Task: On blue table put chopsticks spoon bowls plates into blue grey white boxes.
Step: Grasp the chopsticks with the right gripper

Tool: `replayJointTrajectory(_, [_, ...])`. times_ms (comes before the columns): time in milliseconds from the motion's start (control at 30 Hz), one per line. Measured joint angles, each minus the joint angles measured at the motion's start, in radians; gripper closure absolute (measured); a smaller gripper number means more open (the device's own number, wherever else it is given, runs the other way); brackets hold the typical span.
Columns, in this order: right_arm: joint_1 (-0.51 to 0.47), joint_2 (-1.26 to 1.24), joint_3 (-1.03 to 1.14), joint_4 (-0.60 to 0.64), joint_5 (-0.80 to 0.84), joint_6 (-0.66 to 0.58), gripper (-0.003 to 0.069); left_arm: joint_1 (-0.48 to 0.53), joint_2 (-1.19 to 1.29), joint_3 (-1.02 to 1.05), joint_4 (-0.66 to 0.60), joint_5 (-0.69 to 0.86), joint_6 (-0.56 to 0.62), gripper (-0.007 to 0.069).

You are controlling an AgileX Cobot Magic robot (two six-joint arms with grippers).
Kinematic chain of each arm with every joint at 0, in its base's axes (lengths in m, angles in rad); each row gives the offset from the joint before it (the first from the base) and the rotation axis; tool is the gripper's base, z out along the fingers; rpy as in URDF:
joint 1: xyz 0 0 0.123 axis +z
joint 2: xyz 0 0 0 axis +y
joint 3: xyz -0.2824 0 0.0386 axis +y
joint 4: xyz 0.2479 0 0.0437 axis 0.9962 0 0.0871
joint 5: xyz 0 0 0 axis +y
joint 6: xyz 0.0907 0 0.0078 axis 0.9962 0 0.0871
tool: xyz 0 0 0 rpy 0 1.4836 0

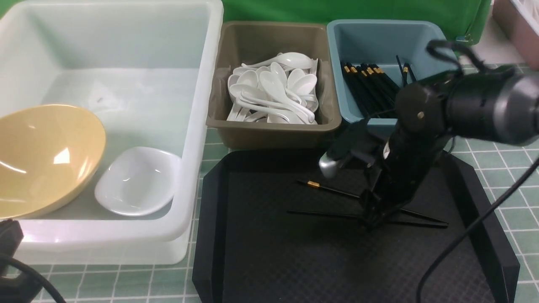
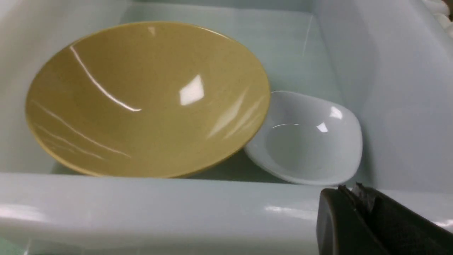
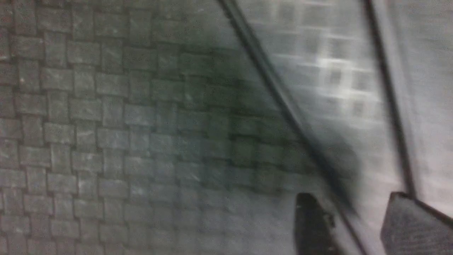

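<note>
Jaws of the right gripper (image 1: 371,222) stand apart, straddling one of the chopsticks (image 1: 326,187) on the black tray (image 1: 269,235), between its centre and right edge. The left gripper (image 2: 350,191) is closed and empty by the white tub's (image 2: 141,212) near wall. You should note a second stick against one finger. In my judgement, closing could pinch both or flick one away.

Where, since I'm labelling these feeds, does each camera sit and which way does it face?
Front: between the arms, facing forward and down over the white tub and black tray; right arm shows.
Left wrist: outside the tub's near wall, facing the yellow bowl and white dish; shut left gripper shows.
Right wrist: close above the tray, facing chopsticks; open right gripper straddles one.
Shared: front and left wrist both show bowl and dish.
</note>
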Motion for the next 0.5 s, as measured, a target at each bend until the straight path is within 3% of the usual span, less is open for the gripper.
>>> replayJointTrajectory(167, [0.005, 0.025, -0.011, 0.096, 0.037, -0.018, 0.0491, 0.0, 0.0, 0.002, -0.002, -0.028, 0.014, 0.0622])
replayJointTrajectory(200, [0.006, 0.03, -0.009, 0.157, 0.065, -0.048, 0.0563, 0.0, 0.0, 0.003, -0.002, -0.035, 0.015, 0.0622])
replayJointTrajectory(233, [0.006, 0.03, -0.009, 0.164, 0.065, -0.052, 0.0563, 0.0, 0.0, 0.003, -0.001, -0.035, 0.015, 0.0622])
replayJointTrajectory(267, [0.006, 0.03, -0.009, 0.198, 0.084, -0.075, 0.0607, 0.0, 0.0, 0.003, 0.0, -0.039, 0.015, 0.0622])
replayJointTrajectory(500, [0.007, -0.073, -0.043, 0.237, 0.156, -0.142, 0.0624, 0.0, 0.001, 0.006, 0.017, -0.05, 0.015, 0.0622])
